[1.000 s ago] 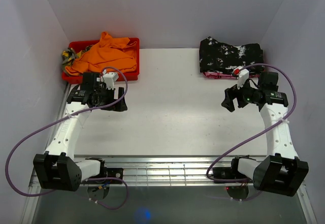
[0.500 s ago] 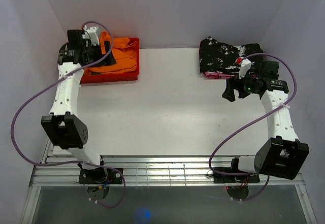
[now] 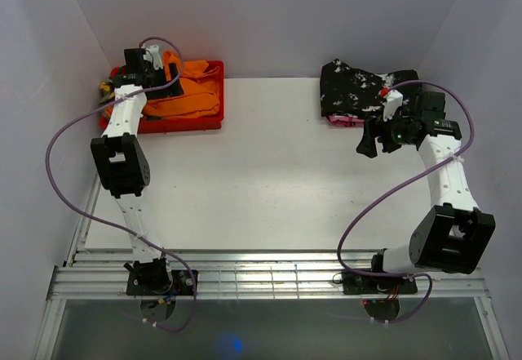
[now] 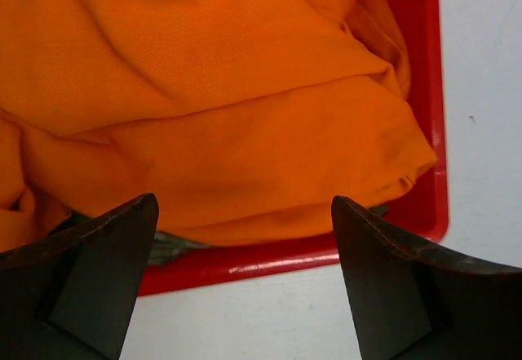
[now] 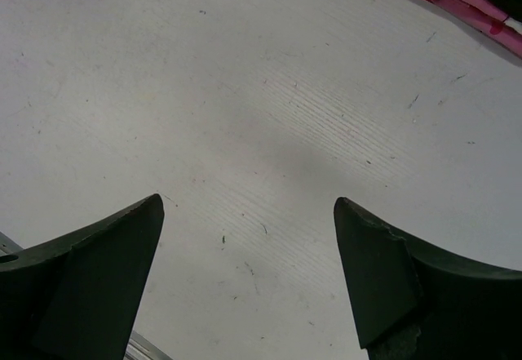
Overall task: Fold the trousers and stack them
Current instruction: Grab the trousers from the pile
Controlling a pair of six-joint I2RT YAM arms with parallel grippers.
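Note:
The bright orange trousers (image 3: 198, 91) lie bunched in a red bin (image 3: 183, 125) at the table's back left. My left gripper (image 3: 170, 79) is stretched out over the bin, just above the trousers' left part. In the left wrist view the trousers (image 4: 228, 91) fill the bin (image 4: 428, 131), and my left gripper (image 4: 243, 202) is open and holds nothing, with its tips over the cloth's near edge. My right gripper (image 3: 369, 143) is open and empty above bare table (image 5: 261, 91), in front of the black speckled garment.
A black white-speckled garment (image 3: 363, 89) lies on a pink item (image 3: 342, 120) at the back right; the pink edge also shows in the right wrist view (image 5: 473, 1). A camouflage garment (image 3: 106, 89) sticks out at the bin's left. White walls enclose the table.
My left arm has swung from the table in front of the bin to reach out over the bin and the trousers. My right gripper has shifted slightly towards the back.

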